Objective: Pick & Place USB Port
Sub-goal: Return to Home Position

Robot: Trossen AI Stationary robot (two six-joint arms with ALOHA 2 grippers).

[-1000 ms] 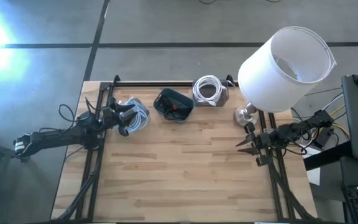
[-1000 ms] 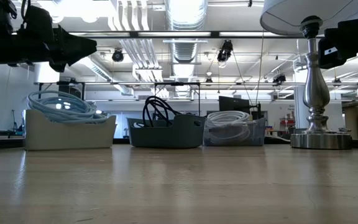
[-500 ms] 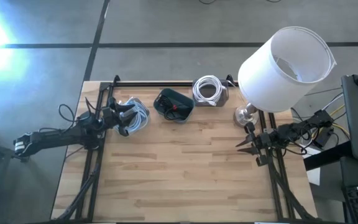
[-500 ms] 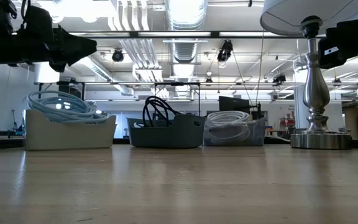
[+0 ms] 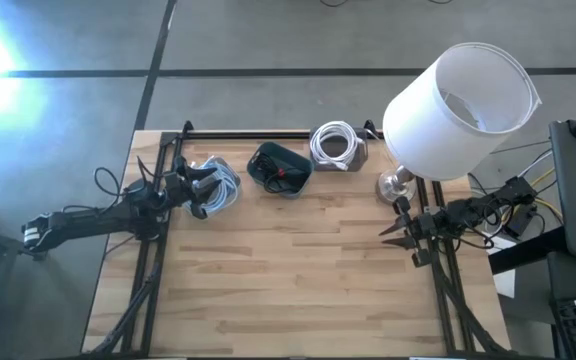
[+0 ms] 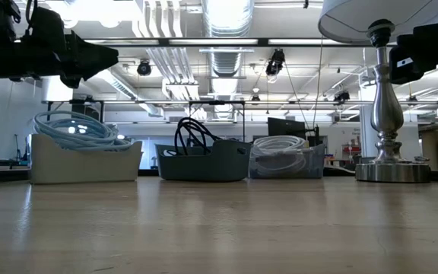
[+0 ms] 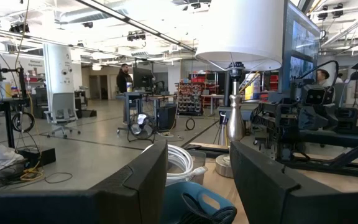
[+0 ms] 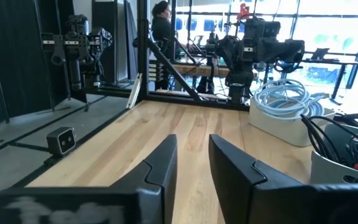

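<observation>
Three small bins stand in a row near the table's far edge. One holds a coiled light-blue cable (image 5: 218,186) (image 6: 74,129), a dark one holds a black cable (image 5: 280,167) (image 6: 201,156), and a third holds a white cable (image 5: 335,145) (image 6: 286,156). I cannot make out a separate USB port. My left gripper (image 5: 202,193) (image 7: 197,180) hovers open above the light-blue cable's bin. My right gripper (image 5: 392,230) (image 8: 192,163) hangs open above the table's right side, near the lamp's base, and points toward the left.
A table lamp with a big white shade (image 5: 460,95) stands by its metal base (image 5: 396,185) (image 6: 391,170) at the far right corner, close to my right arm. The wooden tabletop (image 5: 298,280) stretches bare toward the near edge. A black frame (image 5: 268,134) borders the table.
</observation>
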